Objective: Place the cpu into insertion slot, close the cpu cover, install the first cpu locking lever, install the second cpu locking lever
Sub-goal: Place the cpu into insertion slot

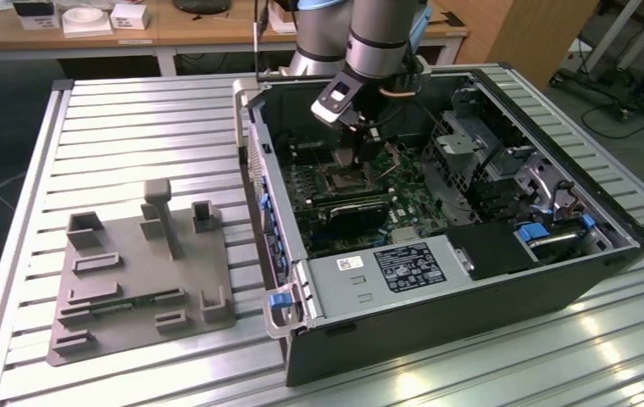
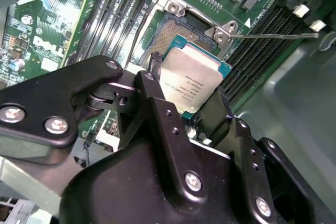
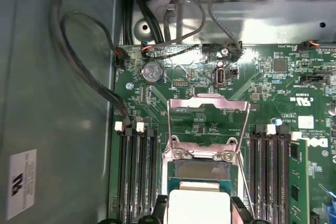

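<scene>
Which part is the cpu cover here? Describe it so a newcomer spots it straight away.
Inside the open computer case, look at the green motherboard, between the two banks of long memory slots. The cpu cover is the thin silvery frame swung open beside the insertion slot, where the gripper holds the cpu. Only it has a square window with board showing through.

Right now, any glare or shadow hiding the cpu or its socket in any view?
Exterior view: glare patches on the table, inside of the computer case dim. Second wrist view: the cpu evenly lit, mild sheen on its top, held in the dark gripper. First wrist view: cpu top washed pale, the insertion slot visible, no glare on it.
</scene>
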Robot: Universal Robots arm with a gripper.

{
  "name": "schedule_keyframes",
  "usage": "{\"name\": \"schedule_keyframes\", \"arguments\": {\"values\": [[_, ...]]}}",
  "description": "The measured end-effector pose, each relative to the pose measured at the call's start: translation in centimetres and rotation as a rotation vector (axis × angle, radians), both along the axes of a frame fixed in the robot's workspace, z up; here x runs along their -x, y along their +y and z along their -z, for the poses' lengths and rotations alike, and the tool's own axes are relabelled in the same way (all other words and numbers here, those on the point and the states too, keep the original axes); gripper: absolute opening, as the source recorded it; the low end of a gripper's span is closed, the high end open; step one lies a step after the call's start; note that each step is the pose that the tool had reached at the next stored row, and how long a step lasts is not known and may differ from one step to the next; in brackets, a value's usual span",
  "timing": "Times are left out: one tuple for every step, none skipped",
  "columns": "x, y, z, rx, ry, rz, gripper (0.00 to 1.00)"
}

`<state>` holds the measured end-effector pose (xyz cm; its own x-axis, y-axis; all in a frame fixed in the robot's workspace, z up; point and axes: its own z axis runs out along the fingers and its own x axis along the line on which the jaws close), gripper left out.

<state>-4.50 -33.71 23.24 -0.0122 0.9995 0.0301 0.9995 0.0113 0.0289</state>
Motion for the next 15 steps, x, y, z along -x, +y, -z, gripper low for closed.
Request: {"name": "schedule_keyframes", "arguments": {"values": [[0.0, 0.02, 0.18, -0.0001, 0.0000, 0.000, 0.55], [-0.1, 0.03, 0.36, 0.0000, 0.0000, 0.000, 0.55], [-0.1, 0.05, 0.58, 0.0002, 0.0002, 0.000, 0.55], [-0.1, 0.06, 0.76, 0.0001, 0.0002, 0.000, 0.55], [-0.1, 0.06, 0.96, -0.0001, 0.0001, 0.000, 0.55], [-0.1, 0.06, 1.14, -0.0001, 0.0002, 0.000, 0.55], [-0.2, 0.06, 1.33, 0.0000, 0.0003, 0.000, 0.55], [-0.2, 0.06, 1.51, 0.0003, 0.0003, 0.000, 0.55], [-0.2, 0.07, 1.72, 0.0006, 0.0002, 0.001, 0.55], [-0.2, 0.06, 1.89, 0.0010, 0.0003, 0.001, 0.55], [-0.2, 0.06, 2.06, 0.0012, 0.0003, 0.001, 0.55], [-0.2, 0.06, 2.21, 0.0015, 0.0003, 0.001, 0.55], [-0.2, 0.06, 2.34, 0.0019, 0.0003, 0.002, 0.55], [-0.2, 0.06, 2.45, 0.0020, 0.0002, 0.003, 0.55], [-0.2, 0.06, 2.54, 0.0023, 0.0003, 0.005, 0.55]]}}
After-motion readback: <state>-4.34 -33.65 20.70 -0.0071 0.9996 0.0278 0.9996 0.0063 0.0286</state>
